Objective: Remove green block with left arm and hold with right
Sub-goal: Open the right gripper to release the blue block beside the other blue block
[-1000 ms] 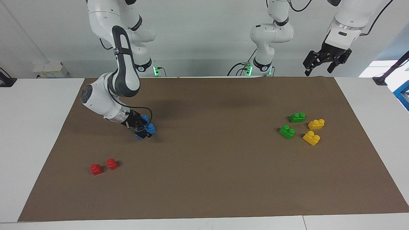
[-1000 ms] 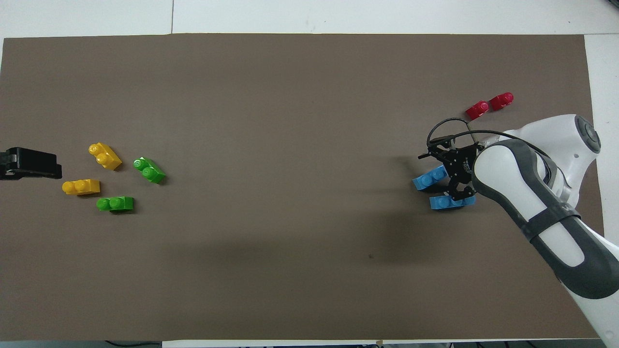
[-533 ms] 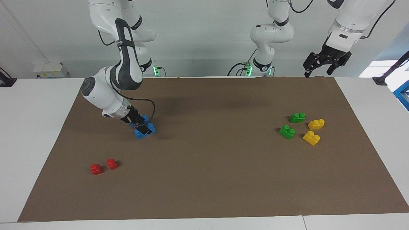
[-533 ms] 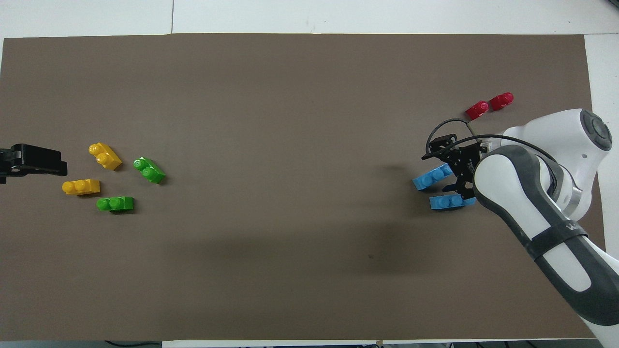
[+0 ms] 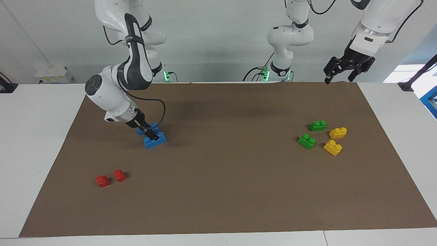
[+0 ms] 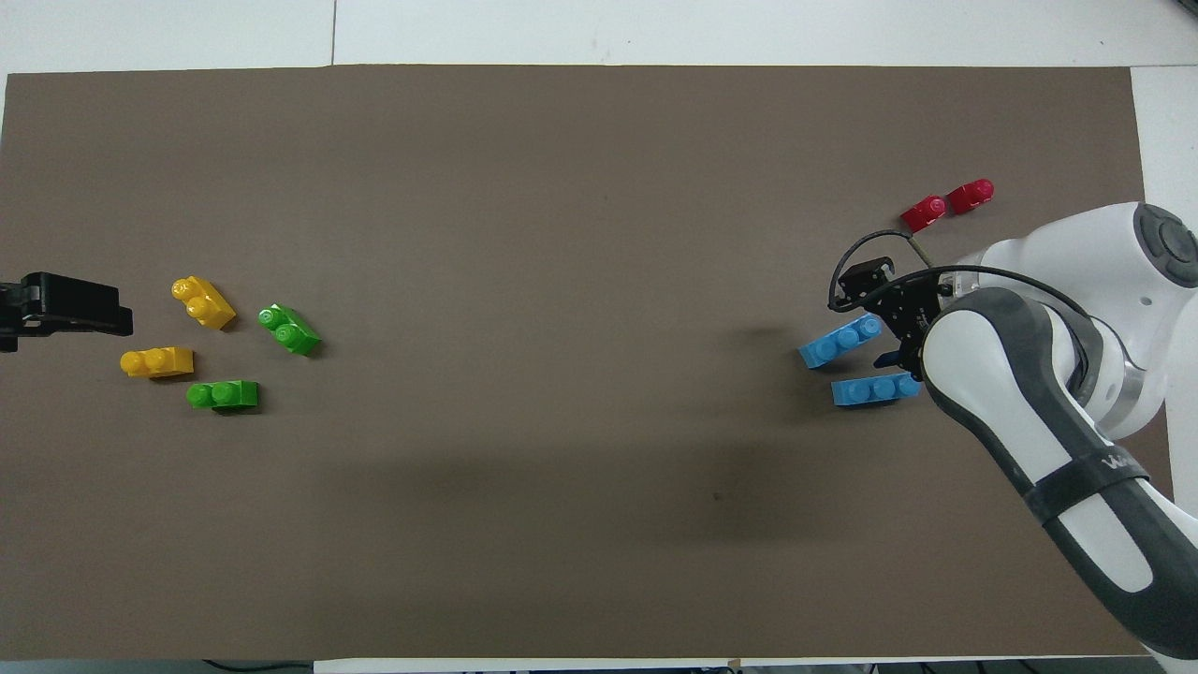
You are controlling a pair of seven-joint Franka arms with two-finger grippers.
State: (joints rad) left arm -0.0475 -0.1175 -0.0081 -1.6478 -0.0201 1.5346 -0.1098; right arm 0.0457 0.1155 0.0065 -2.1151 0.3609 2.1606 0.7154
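- Brown mat [image 5: 222,191] covers the white desk [image 5: 34,136].
- Two green blocks [image 5: 306,140] [image 5: 317,125] lie beside yellow bricks [image 5: 333,147] toward the left arm's end.
- Left gripper [image 5: 343,71] hangs raised, jaws released.
- Right gripper [image 5: 147,131], jaws spread, empty, over blue bricks [image 5: 154,140].

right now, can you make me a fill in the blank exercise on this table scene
1. The two green blocks lie beside two ___ bricks.
2. The right gripper is low at the ___ bricks.
3. The left gripper hangs open, holding ___.
4. Two ___ bricks lie farthest from the robots.

Missing: yellow; blue; nothing; red
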